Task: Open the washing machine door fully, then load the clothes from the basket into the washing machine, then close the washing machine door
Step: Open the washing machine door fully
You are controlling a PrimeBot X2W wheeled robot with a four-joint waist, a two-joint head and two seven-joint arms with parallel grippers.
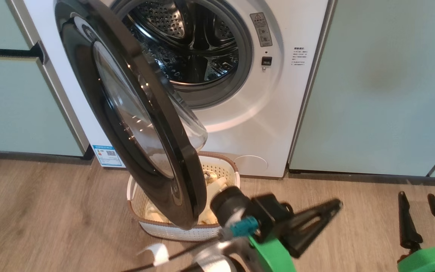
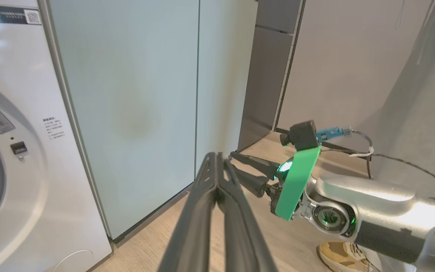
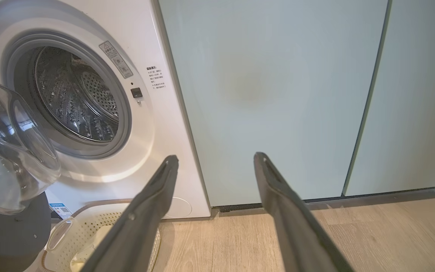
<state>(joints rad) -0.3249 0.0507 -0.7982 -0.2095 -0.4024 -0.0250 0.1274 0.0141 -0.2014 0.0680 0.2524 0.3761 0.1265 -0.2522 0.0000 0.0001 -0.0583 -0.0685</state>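
The robot's left gripper [image 2: 215, 156] hangs low in front of the washing machine [image 1: 278, 124], its two dark fingers pressed together on nothing and pointing away toward the pale green cabinets [image 1: 383, 83]. The right gripper [image 3: 216, 158] waits to the side with its fingers spread wide and bare. The washing machine door [image 1: 127, 113] stands only part-way out, its black rim and glass bowl hanging over the basket [image 1: 176, 231] on the wooden floor [image 1: 51, 211], where the pale yellow clothes [image 1: 217, 184] lie half hidden beneath it. The steel drum [image 1: 187, 45] looks empty. The step in hand appears to be swinging the door fully back. That likely means bringing the left fingers to the free edge of the rim and pushing steadily along the hinge's arc until the basket is uncovered, keeping clear of the basket's near wall. On the machine, a blue label with a QR code [image 1: 108, 155] sits at the lower corner, a grey warning sticker with a triangle [image 1: 261, 29] sits beside the opening, and a small block of print [image 1: 300, 56] lies further right. All are too small to read, and no brand name can be made out.
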